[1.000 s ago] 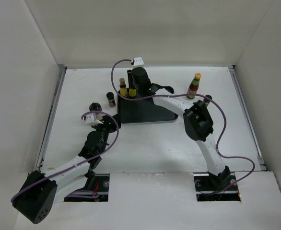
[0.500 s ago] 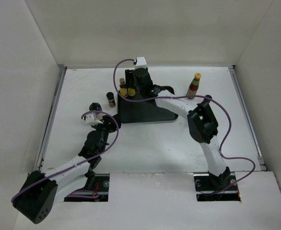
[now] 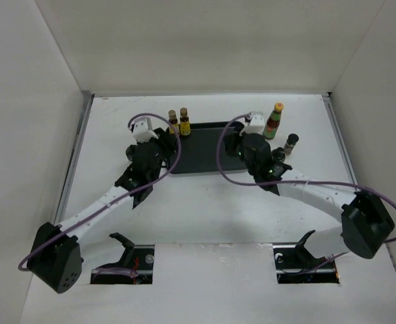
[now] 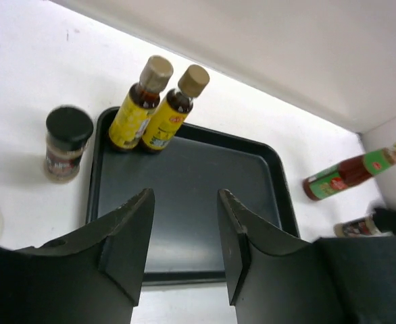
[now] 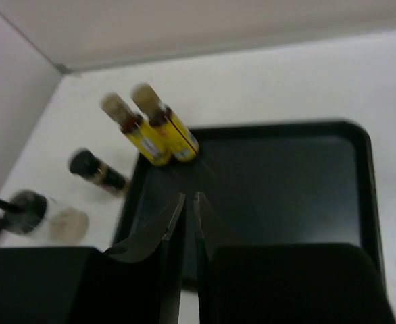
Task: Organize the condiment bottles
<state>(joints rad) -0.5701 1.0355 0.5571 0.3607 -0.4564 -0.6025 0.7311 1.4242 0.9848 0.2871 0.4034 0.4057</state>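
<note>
— So what is different from a second ago?

— Mostly the arms. The right gripper (image 5: 189,199) no longer hangs over the two yellow-labelled bottles (image 4: 136,115). In the overhead view it now sits right of centre, at the right end of the black tray (image 4: 252,182). Its fingers are pressed together with nothing between them.

— And the other one?

— The left gripper (image 4: 184,197) is up from the lower left of the overhead view, at the tray's left end. Its fingers are spread and empty, over bare tray floor.

— Where are the bottles, then?

— The yellow pair stand side by side in the tray's upper-left corner in the left wrist view. A dark-capped jar (image 4: 68,143) stands just outside the tray's left edge. The red bottle (image 4: 347,177) and another small jar (image 4: 357,228) are off the tray at the right of that frame.

— Meaning for the job?

— I judge two bottles are placed and let go, and the rest are not yet on the tray. The left gripper looks best placed for the dark-capped jar beside it.
</note>
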